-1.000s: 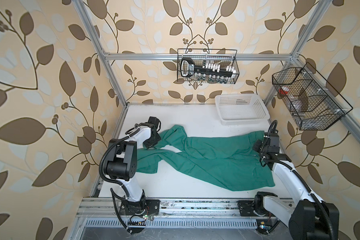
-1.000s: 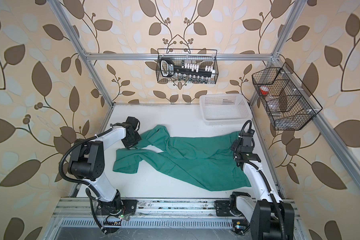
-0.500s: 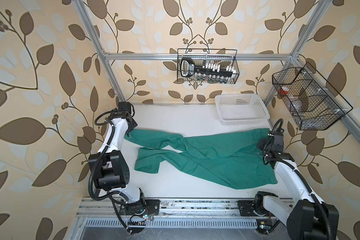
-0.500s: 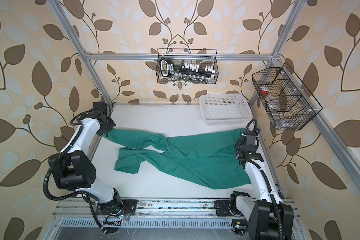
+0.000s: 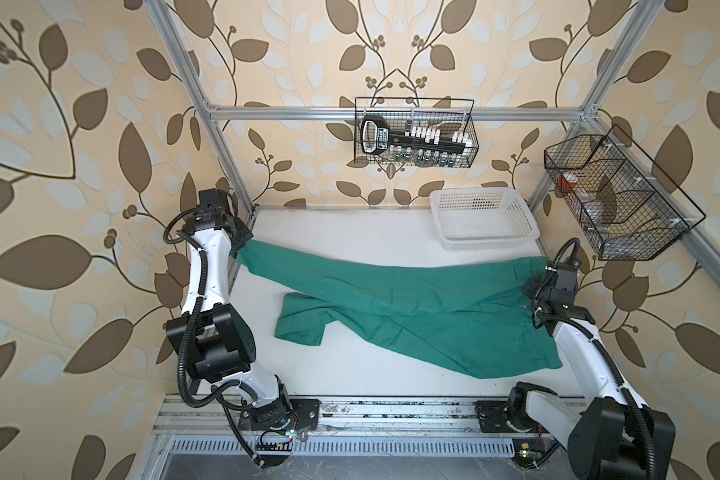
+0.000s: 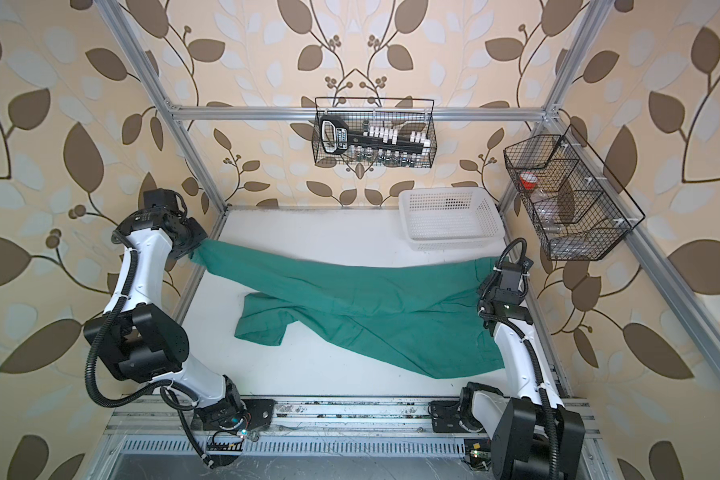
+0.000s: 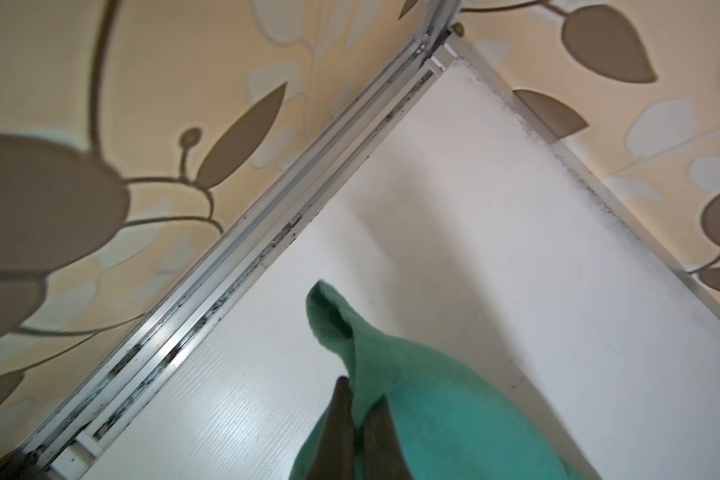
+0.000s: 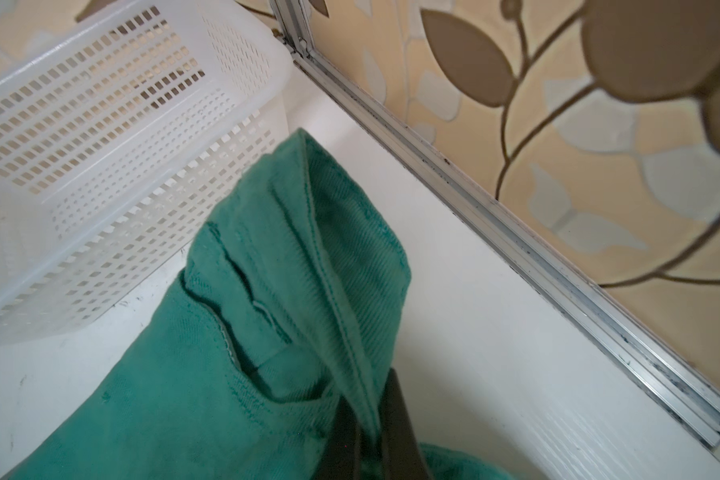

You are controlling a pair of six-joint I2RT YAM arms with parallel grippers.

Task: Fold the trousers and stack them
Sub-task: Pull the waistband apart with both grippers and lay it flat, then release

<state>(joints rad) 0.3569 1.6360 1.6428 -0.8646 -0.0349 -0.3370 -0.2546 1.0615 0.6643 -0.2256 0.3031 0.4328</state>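
Trousers [image 5: 433, 307] stretched across the tabletop [image 5: 350, 232]: left jaws, frame left, clamped on a leg end; right jaws, frame right, clamped on the waistband.

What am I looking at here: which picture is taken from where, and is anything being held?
Two white robot arms stand at the near edge of a white table. Two pictures look down from overhead, nearly the same view; the other two come from a camera on each arm's wrist. On the table lie green trousers, spread out, and a white basket in the far right corner. The left claw pinches one trouser leg's end at the far left; the right claw pinches the waistband beside the basket. The other leg lies loose.
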